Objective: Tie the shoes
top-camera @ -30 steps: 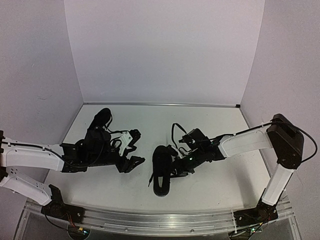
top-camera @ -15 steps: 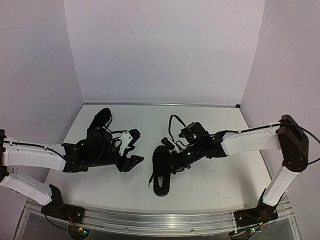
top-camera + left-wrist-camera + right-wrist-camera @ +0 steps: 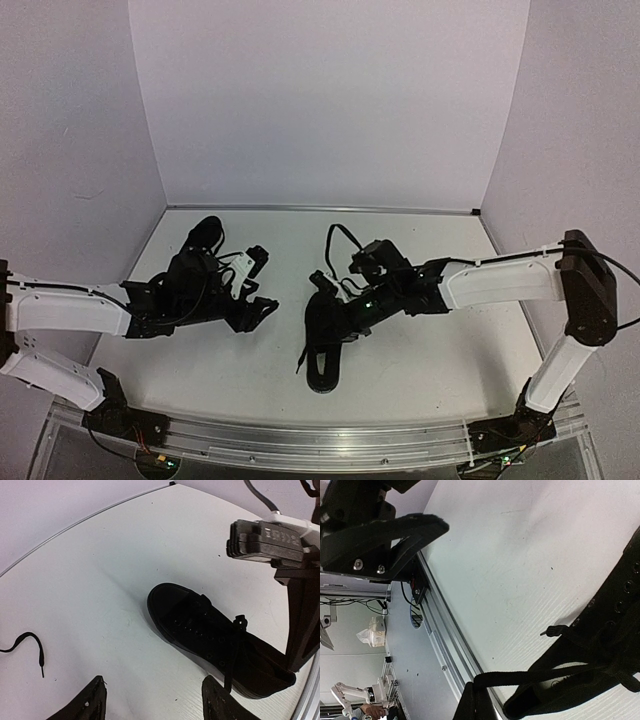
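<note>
The right end effector (image 3: 476,692) was pressed together on a lace (image 3: 535,675) of the middle shoe (image 3: 612,645), a pinch clear only in its wrist view. The left end effector (image 3: 152,694) hung spread above the bench (image 3: 100,580). Only the top view showed the other shoe (image 3: 205,238) beyond the left arm.

The top camera looked down and forward from high up, well back from the middle shoe (image 3: 322,345), which lay near the centre of its wide view of the table (image 3: 430,350). The left wrist camera sat low to that shoe's left, facing it from fairly near. The right wrist camera hung close against the shoe, rolled sideways, looking past it towards the near rail (image 3: 452,650). All three views shared that shoe.
</note>
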`<action>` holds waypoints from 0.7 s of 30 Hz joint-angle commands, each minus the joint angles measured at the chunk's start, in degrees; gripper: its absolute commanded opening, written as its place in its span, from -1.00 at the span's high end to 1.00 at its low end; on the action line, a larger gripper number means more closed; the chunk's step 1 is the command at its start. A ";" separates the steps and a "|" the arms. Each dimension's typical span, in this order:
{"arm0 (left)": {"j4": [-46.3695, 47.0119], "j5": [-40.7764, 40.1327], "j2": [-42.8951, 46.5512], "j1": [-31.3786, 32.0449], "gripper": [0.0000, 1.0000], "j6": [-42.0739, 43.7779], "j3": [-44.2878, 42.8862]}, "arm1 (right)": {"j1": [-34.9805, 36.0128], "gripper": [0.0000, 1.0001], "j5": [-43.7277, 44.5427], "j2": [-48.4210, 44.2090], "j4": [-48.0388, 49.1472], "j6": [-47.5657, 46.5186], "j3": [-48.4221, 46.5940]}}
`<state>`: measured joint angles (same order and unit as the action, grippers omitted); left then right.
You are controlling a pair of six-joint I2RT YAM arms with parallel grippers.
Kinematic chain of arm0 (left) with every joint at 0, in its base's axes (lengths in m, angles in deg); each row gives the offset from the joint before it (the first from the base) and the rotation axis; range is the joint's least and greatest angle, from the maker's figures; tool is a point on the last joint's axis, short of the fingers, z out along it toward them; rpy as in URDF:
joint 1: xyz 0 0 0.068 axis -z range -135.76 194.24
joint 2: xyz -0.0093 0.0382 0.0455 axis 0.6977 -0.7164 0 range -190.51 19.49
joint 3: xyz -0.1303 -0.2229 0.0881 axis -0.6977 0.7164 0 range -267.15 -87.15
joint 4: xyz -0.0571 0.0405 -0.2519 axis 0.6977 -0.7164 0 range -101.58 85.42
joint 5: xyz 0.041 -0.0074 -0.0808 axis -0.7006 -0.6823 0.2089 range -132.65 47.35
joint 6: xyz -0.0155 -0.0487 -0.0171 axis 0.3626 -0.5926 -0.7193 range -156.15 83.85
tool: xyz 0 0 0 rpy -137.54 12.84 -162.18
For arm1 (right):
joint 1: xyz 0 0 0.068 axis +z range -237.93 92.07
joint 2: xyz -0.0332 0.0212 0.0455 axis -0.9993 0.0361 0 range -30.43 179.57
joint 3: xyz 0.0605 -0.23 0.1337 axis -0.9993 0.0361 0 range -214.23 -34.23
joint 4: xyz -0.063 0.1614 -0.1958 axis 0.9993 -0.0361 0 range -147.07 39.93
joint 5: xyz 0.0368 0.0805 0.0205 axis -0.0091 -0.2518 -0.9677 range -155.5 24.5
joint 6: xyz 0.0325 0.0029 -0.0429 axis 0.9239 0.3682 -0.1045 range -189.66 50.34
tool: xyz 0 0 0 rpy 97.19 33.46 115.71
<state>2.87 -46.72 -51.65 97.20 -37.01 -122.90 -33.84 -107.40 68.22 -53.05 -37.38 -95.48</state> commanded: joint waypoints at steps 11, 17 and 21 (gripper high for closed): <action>0.83 2.79 0.33 -3.04 -0.30 -3.44 -1.41 | 3.13 0.41 2.89 4.56 -0.49 -0.19 -8.58; 1.45 6.20 -1.95 -3.21 -0.32 -3.62 -2.37 | -0.51 0.06 3.64 -3.13 -2.03 -0.32 -2.93; 2.32 9.34 -4.53 -3.50 -0.32 -3.77 -3.97 | -8.67 -0.01 4.73 -11.03 -1.94 0.32 4.75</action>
<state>2.96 -41.53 -53.97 94.25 -39.76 -123.26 -35.09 -104.88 65.89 -54.76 -37.21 -96.23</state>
